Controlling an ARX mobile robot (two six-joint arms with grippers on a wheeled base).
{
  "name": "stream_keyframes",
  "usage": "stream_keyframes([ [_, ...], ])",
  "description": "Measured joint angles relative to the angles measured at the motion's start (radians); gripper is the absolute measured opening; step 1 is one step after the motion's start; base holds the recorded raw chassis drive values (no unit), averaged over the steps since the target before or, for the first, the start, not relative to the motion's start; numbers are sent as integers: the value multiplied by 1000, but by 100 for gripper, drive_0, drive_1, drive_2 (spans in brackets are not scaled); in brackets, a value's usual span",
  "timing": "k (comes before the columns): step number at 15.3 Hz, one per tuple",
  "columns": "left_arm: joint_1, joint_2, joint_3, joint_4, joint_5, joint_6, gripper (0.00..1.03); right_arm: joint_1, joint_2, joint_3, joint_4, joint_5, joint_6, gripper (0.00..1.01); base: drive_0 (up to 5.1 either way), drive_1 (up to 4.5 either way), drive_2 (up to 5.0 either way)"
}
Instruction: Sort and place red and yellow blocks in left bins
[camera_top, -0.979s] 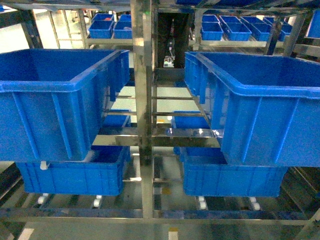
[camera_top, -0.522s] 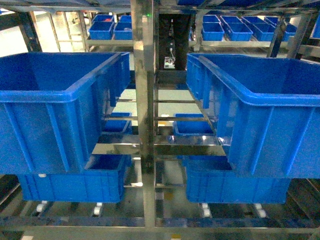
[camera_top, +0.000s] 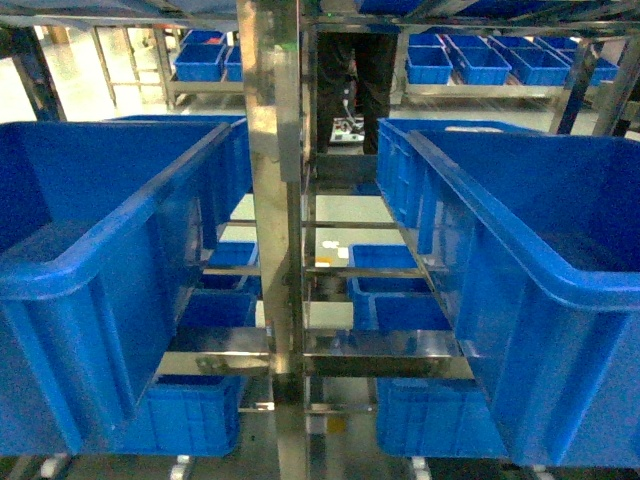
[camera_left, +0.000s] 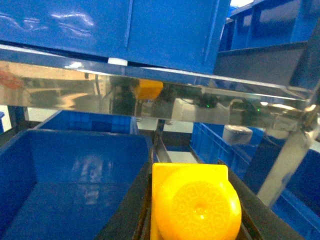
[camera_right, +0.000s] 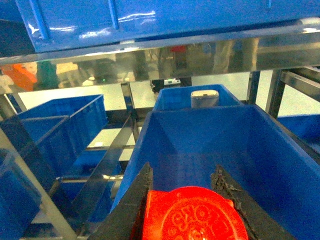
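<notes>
The left gripper (camera_left: 196, 220) is clamped on the yellow block (camera_left: 195, 202), which sits between its dark fingers with a round stud facing the wrist camera; ahead of and below it to its left lies an open blue bin (camera_left: 75, 175), under a steel shelf rail (camera_left: 150, 95). The right gripper (camera_right: 192, 215) likewise holds the red block (camera_right: 192, 217) between its fingers; directly beyond it a second blue bin (camera_right: 215, 145) stands open. In the head view only the large upper bins (camera_top: 90, 270) and the rack post (camera_top: 270, 200) show, no arms. By my reading both blocks are picked and carried; neither is yet dropped; both placings into the left bins remain.
</notes>
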Motion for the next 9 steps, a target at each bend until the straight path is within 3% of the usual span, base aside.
stream_keyframes([
  [6, 0, 8, 0, -3, 0, 0, 26, 0, 4, -2, -2, 0, 0, 28, -1, 408, -410],
  [7, 0, 6, 0, -3, 0, 0, 26, -8, 25, -2, 26, -20, 10, 28, 0, 0, 0],
  [8, 0, 6, 0, -3, 0, 0, 26, -19, 214, 10, 171, -62, 56, 28, 0, 0, 0],
  [9, 0, 6, 0, -3, 0, 0, 26, -11, 349, 20, 258, -56, 62, 28, 0, 0, 0],
])
